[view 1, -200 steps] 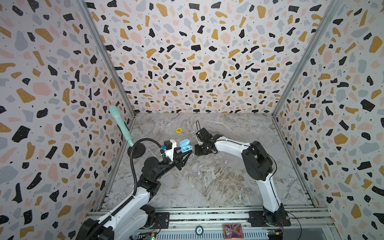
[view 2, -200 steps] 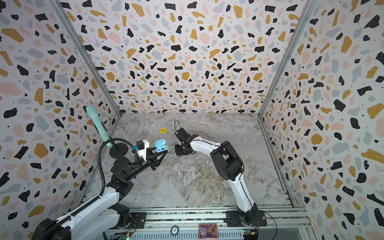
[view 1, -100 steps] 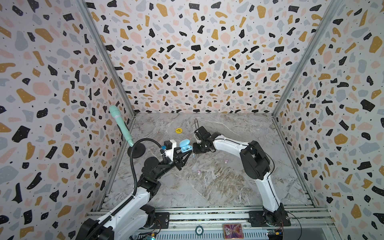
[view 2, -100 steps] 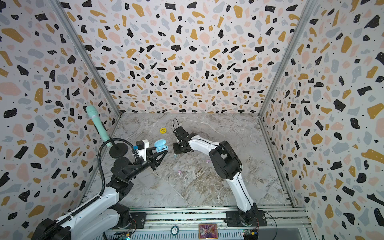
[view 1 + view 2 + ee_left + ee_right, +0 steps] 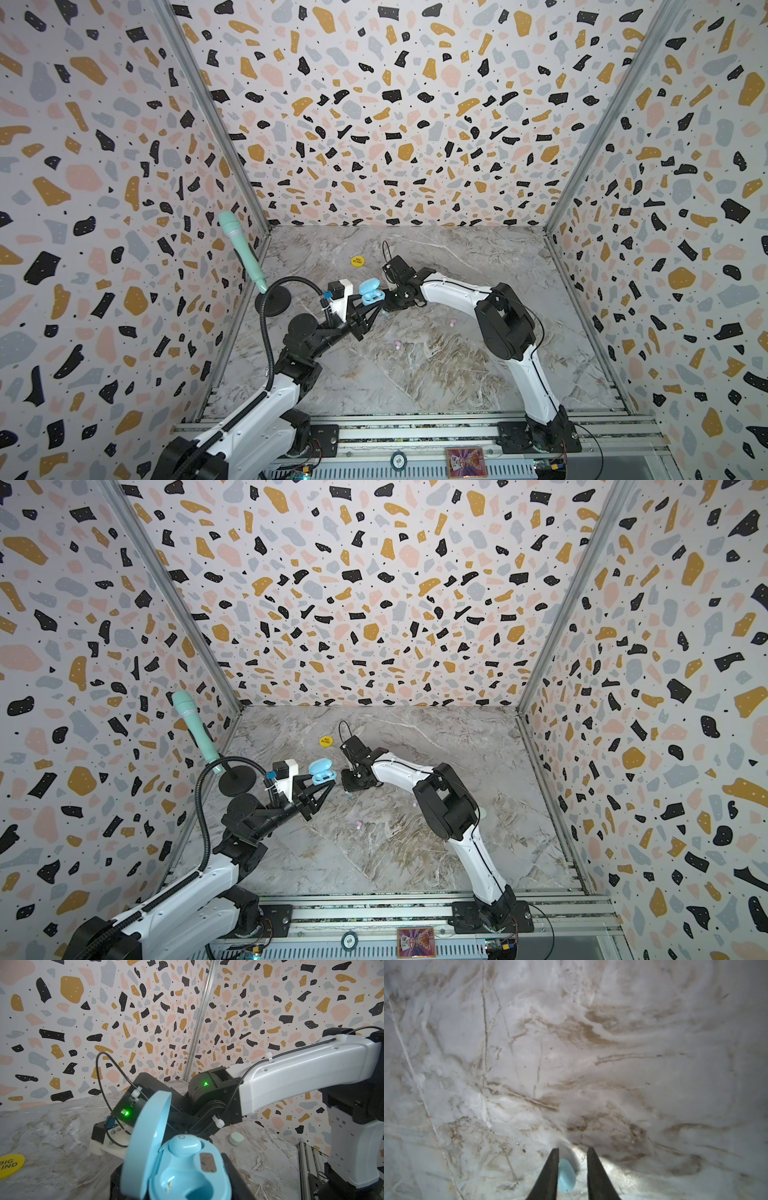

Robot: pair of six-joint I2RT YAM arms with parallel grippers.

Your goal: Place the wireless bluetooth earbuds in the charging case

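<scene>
The left hand (image 5: 374, 306) is shut tight on the oval light-blue plastic charging case (image 5: 187, 1167). It holds the case up off the grey marble tabletop (image 5: 457, 374) with the lid open. One little blue earbud (image 5: 185, 1145) already sits in the case, and the empty hole (image 5: 199, 1190) beside it waits. The right hand (image 5: 572, 1149) is down at the tabletop near the case. Its two fingers are a little apart around a second tiny blue earbud (image 5: 566, 1176); one finger touches it, the other not yet. So the step is picking up this bud. Next the fingers should pinch it gently, lift it, and line it up over the empty hole. Since a second ago the right hand has slid a bit closer to the left hand, which stayed put.
</scene>
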